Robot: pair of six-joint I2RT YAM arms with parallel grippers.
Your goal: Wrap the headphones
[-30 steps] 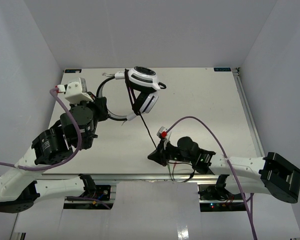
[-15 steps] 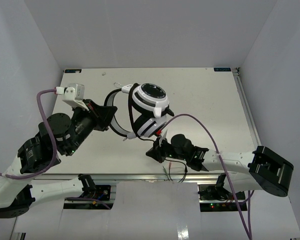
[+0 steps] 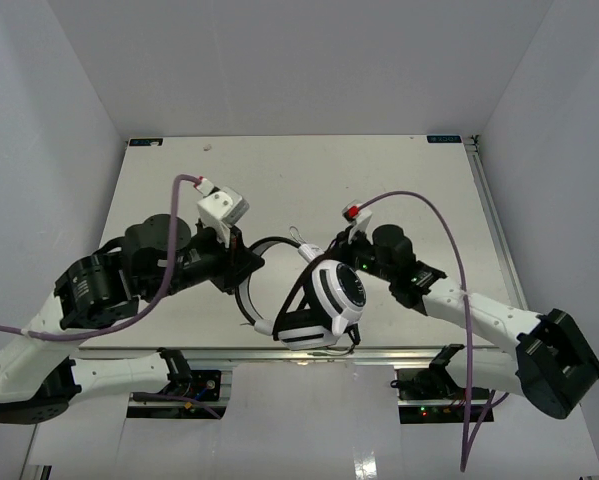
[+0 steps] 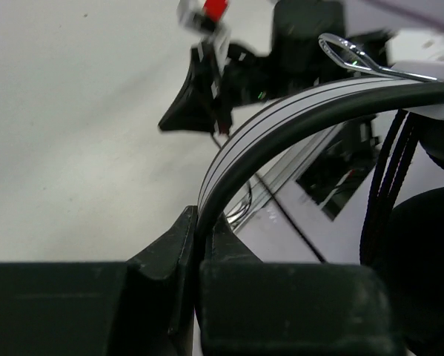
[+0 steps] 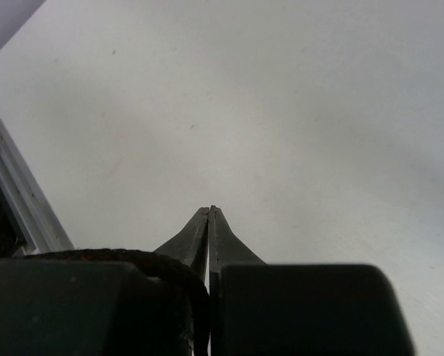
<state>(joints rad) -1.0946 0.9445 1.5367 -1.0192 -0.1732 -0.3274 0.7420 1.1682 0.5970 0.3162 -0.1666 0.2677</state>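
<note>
in the overhead view the headphones (image 3: 331, 296) hang at lower centre of the frame, close to the near edge of the table (image 3: 179, 180) and between the two arms. the left gripper (image 4: 201, 222) is clenched on the headband (image 4: 296, 111). its wrist view shows the striped band pinched between the two dark fingers and arching up and away to the upper right of that frame. the whole set is carried by that one pinch.

from the grip, the band curves down and to the right in the overhead view. it ends at the stacked ear cups (image 3: 337, 290), so the long axis runs roughly left to right across the lower middle of the frame.

the right gripper (image 5: 209, 216) is pressed shut, its tips meeting in a thin line over bare table. we cannot tell whether the cord is caught between them. thin dark strands (image 4: 387, 170), which we take for the cord, hang beside the band on the right of the left wrist frame.

we judge the coming move to turn on this: the cups lie just below and to the left of the right wrist, so the right arm is the nearer one to lay cord around them. the left arm's part is to hold the band firm and turn it.
</note>
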